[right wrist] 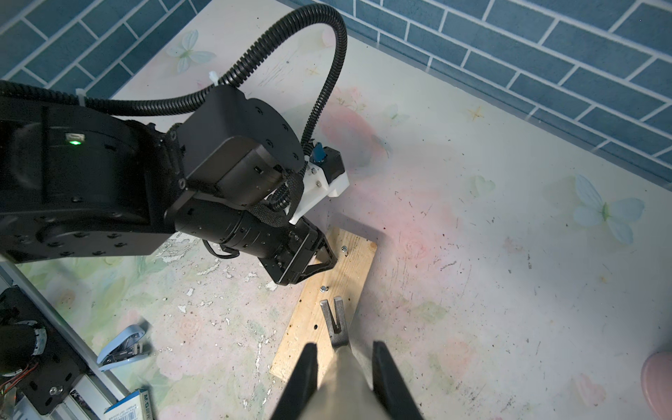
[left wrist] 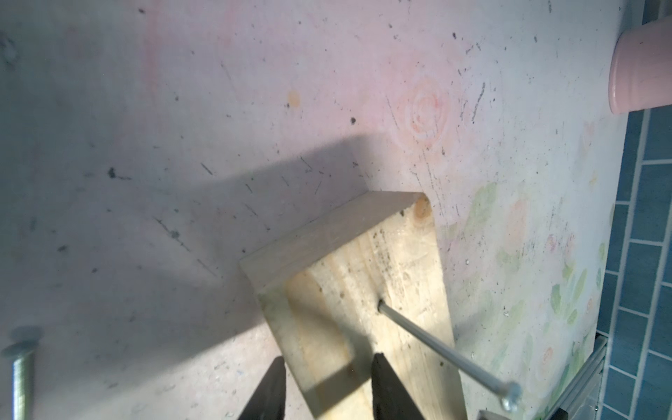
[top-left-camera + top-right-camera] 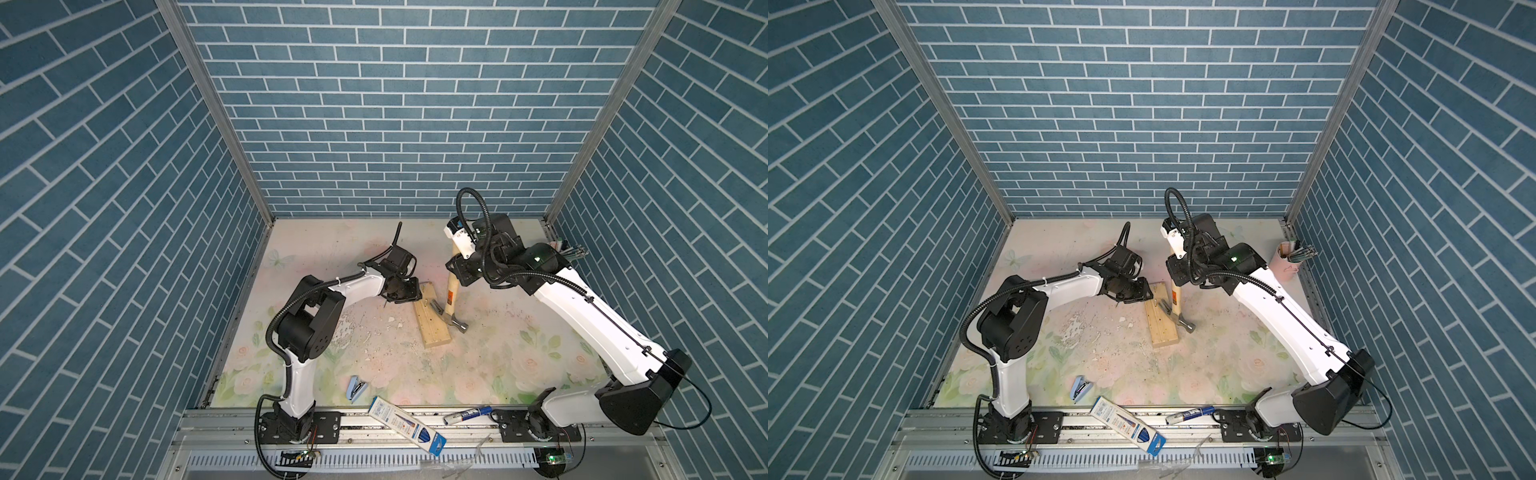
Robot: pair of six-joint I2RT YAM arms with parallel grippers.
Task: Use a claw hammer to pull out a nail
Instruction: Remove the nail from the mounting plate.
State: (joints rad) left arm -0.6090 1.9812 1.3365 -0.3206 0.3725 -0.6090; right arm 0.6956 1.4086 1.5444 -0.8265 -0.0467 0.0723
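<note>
left arm low, left tool (image 2: 327, 360) jaws apart over the end of the wood block (image 3: 432, 328) | right arm high, wrist bent down — right tool (image 1: 343, 349) squeezes the claw hammer (image 3: 449, 297) handle | claw rests on block, just beside a nail (image 1: 323, 289)

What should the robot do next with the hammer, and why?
Probably slide the claw hammer forward a little, so its fork slips around the nearest nail. The right gripper grips the handle, the claw is over the wooden block, just short of that nail, which sticks up, and the left gripper sits at the block's end.
</note>
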